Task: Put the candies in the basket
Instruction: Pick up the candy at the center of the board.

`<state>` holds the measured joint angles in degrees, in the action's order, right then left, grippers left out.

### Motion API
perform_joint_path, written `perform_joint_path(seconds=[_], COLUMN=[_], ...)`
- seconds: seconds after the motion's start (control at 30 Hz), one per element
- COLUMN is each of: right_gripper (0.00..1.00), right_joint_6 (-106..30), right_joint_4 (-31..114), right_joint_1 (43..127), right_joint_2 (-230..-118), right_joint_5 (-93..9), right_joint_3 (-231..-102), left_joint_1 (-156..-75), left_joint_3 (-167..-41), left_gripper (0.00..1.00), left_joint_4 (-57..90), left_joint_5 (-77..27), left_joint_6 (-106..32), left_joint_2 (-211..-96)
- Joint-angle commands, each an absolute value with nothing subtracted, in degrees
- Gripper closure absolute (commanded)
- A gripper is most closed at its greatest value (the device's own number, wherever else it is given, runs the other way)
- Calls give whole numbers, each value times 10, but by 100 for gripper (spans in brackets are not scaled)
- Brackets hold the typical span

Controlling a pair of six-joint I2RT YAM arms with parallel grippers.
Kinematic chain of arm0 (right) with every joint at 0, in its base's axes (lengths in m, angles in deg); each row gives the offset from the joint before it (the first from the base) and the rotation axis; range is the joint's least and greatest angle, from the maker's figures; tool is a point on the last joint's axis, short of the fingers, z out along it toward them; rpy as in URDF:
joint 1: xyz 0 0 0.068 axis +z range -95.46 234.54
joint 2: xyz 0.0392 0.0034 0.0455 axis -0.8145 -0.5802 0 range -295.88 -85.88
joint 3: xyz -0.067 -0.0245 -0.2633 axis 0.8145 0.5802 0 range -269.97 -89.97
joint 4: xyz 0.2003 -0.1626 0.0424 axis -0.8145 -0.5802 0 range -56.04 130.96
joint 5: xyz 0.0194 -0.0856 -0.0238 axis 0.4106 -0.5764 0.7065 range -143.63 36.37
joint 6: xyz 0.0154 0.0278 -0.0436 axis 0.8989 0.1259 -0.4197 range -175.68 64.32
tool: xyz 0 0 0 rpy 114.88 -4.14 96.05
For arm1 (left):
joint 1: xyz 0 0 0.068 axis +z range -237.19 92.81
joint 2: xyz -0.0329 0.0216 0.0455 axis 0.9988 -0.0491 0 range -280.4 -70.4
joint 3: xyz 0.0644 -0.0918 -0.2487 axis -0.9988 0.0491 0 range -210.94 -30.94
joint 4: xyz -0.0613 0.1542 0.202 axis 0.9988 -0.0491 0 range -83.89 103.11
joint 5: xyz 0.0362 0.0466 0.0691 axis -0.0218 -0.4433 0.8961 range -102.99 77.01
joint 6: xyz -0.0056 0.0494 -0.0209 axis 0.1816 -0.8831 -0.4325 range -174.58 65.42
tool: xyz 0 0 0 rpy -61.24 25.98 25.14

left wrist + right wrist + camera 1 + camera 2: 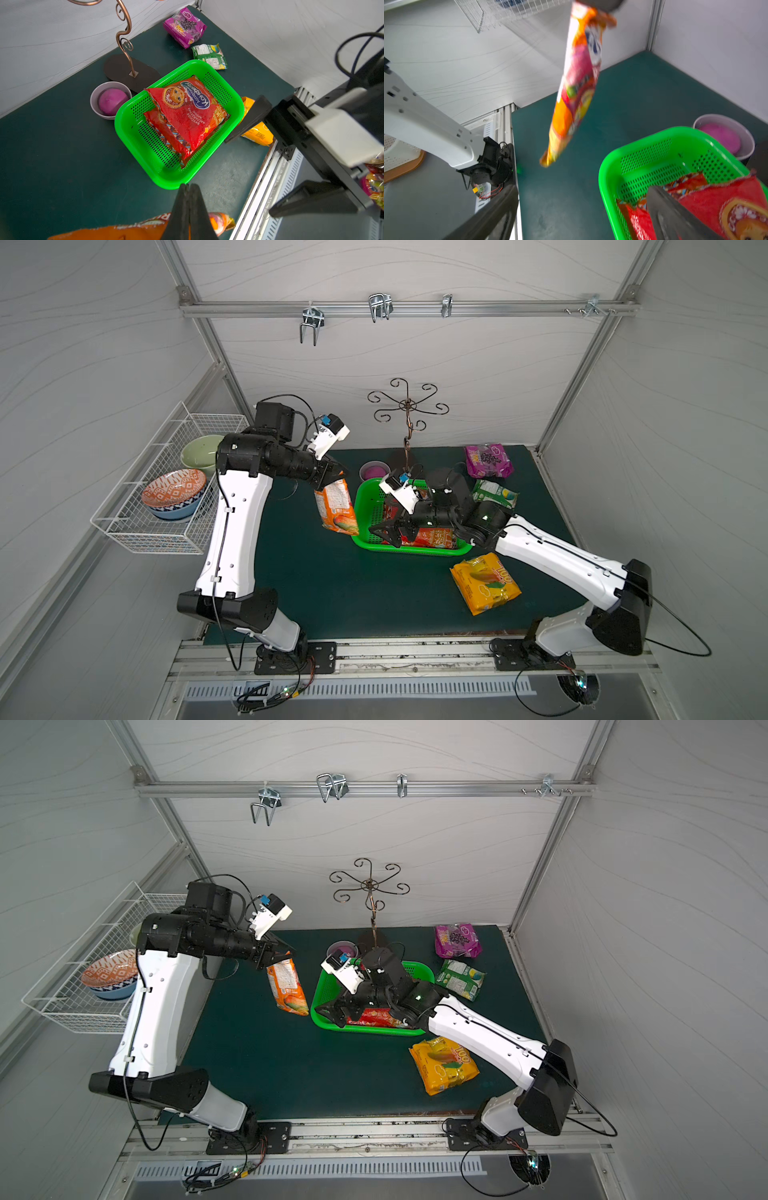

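Closed tightly on the top edge of the orange bag point(133, 228), the left gripper point(188, 187) is seen with its black fingers pressed flat together. From that grip the bag hangs lengthwise; in the right wrist view, where it is blurred, it is shown clear of the mat point(332, 593). In both top views it is placed just beside the left side of the basket point(360, 506), outside the rim.

Over the basket's front left corner the right gripper point(384, 537) is held with its jaws spread wide, above the two red bags point(187, 116) that lie overlapped on the mesh floor.

Three more candies are left on the mat. A yellow bag point(484, 583) lies near the basket's front rim, beside the right forearm. A green bag point(494, 493) lies just beside the far right corner, and a purple bag point(488, 460) lies further back near the wall.

Just beside the far left corner a grey bowl point(93, 99) with a pink ball point(113, 101) is set, next to the base of a copper stand point(407, 406). On the left wall a wire rack point(137, 531) with bowls is mounted.
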<state>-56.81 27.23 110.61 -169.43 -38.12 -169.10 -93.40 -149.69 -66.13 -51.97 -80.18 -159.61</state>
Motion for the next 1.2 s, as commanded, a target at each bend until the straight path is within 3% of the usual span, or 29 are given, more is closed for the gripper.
perform_joint_path(seconds=[0.0, 0.1, 0.3, 0.57, 0.73, 0.87, 1.0, 1.17], right_gripper=[1, 1, 1, 1, 16, 19, 16, 4], right_joint_6=[-587, -559, -546, -526, -521, -515, -464, -418], right_joint_4=[274, 297, 268, 281, 291, 302, 304, 279], right_joint_1=[1135, 1162, 1159, 1126, 1119, 1112, 1084, 1053], right_joint_2=[-1721, -1724, -1763, -1814, -1839, -1858, -1863, -1816], right_joint_5=[-375, -362, -534, -521, -548, -601, -570, -563], right_joint_3=[-1744, -1747, -1769, -1785, -1780, -1764, -1745, -1689], left_joint_1=[-941, -945, -955, -963, -974, -979, -978, -977], left_joint_3=[-1494, -1488, -1495, -1499, -1499, -1499, -1509, -1538], left_gripper=[100, 100, 100, 100, 100, 100, 100, 100], left_joint_4=[-588, -572, -570, -556, -529, -504, -487, -520], left_joint_5=[-561, -552, -592, -648, -641, -641, -633, -637], left_joint_6=[-719, -698, -697, -695, -698, -705, -753, -853], left_joint_2=[-1596, -1601, -1609, -1637, -1673, -1708, -1753, -1818])
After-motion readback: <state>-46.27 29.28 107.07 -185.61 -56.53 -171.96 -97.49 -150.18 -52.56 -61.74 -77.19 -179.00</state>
